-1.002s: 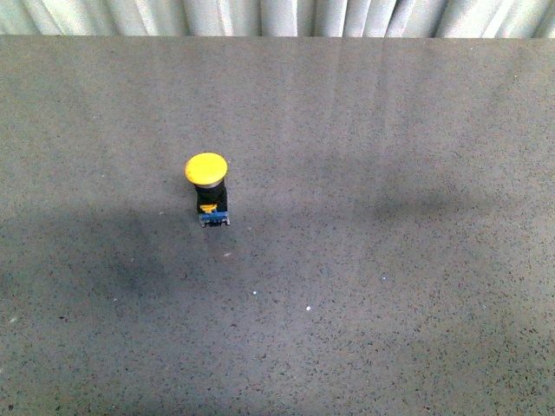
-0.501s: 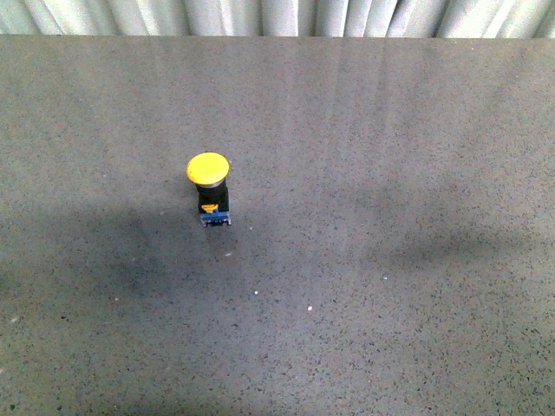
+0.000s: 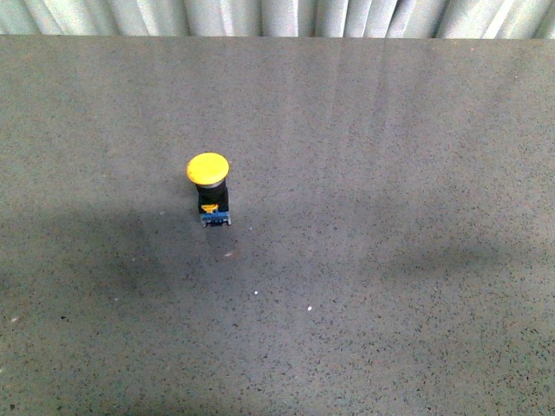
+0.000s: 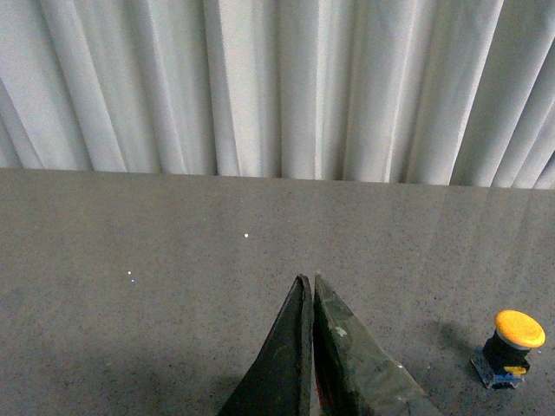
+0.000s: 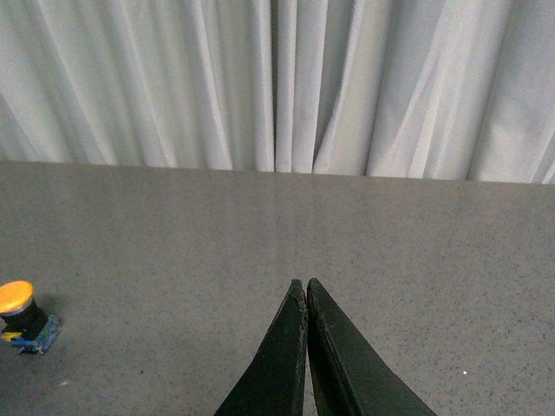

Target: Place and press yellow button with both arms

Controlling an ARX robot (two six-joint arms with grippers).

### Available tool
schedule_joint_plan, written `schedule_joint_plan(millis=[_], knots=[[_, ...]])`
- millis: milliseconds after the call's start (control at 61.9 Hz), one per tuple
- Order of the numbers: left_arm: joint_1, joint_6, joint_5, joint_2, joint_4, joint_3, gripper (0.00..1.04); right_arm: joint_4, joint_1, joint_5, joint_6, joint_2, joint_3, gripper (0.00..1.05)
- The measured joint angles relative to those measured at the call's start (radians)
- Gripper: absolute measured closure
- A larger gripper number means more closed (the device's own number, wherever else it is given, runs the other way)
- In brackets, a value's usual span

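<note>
Where the grey speckled table (image 3: pixel 390 173) spreads out in front of the robot, the yellow button (image 3: pixel 208 187) stands upright on its blue base, left of the middle and well in from every edge, a little nearer the far edge than the near one. Its round yellow cap sits on top of the black body, and nothing touches it. A soft shadow lies across the table on its near side.

From the left wrist camera, the yellow button (image 4: pixel 512 347) shows off to one side of the left gripper (image 4: pixel 307 282), well apart from it. That gripper's two dark fingers (image 4: pixel 286 364) are pressed together at the tips, with nothing between them. From the right wrist camera, the yellow button (image 5: pixel 23 315) again sits off to one side, well away from the right gripper (image 5: pixel 302 285). Its fingers (image 5: pixel 342 373) also meet at the tips and hold nothing. Both grippers hang above bare table and point toward the far edge. Behind that edge hangs a white pleated curtain (image 5: pixel 277 82). Neither arm shows in the front camera.
</note>
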Motion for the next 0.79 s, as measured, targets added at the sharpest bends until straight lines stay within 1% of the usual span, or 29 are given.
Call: schedule_joint_plan(millis=[356,582,663,792], knots=[[0.0,0.0,0.0,0.0,0.0,0.0,1.03,-0.169,0.0,0.0,0.0,-0.173,0.0,1.03],[0.0,0.0,0.0,0.0,0.0,0.0,1.03,-0.238,0.0,0.0,0.0,-0.241,0.0,1.03],[0.0,0.0,0.0,0.0,0.0,0.0,1.03,-0.383,0.0,0.001,0.0,-0.354,0.0,1.03],[0.0,0.0,0.0,0.0,0.0,0.0,1.03,-0.406,0.0,0.0,0.0,-0.403,0.0,1.03]])
